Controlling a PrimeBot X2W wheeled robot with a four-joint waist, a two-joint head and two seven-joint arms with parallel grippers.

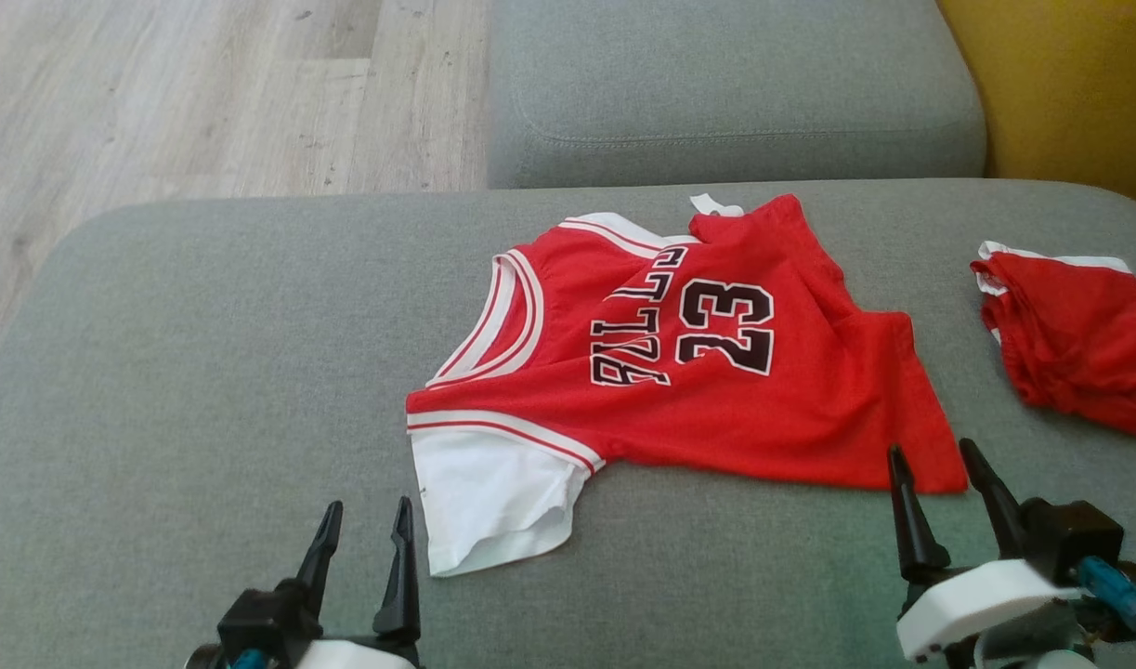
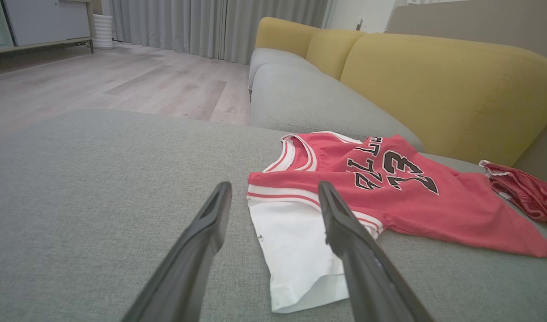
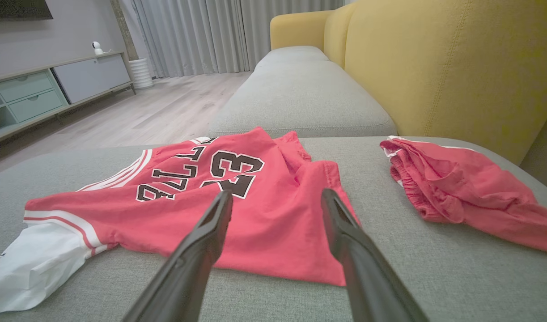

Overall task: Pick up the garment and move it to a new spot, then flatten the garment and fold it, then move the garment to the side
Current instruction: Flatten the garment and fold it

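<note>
Floor: at your far left, the wood floor [image 1: 159, 93] lies beyond the rounded left edge of the seat.
Seat cushion: the grey cushion [image 1: 205, 372] is bare across its left half, which is your widest free stretch.
Left gripper: your left gripper [image 1: 368, 506] has its fingers spread wide with nothing between them. It is low at the near edge, just left of the white sleeve [image 1: 484, 502] and apart from the cloth.
Jersey: the red jersey [image 1: 716, 409] lies mid-cushion with the number up, collar to the left and hem to the right. Its far shoulder is folded over near the seam to the far cushion [image 1: 716, 84].
Right gripper: your right gripper [image 1: 932, 449] is also wide and empty, with its tips at the jersey's near hem corner. You cannot tell whether they touch it.
Shorts: the crumpled red shorts [image 1: 1078, 344] sit to the right, separated from the jersey by a bare strip.
Backrest: the yellow backrest [image 1: 1069, 84] closes off your right side.
</note>
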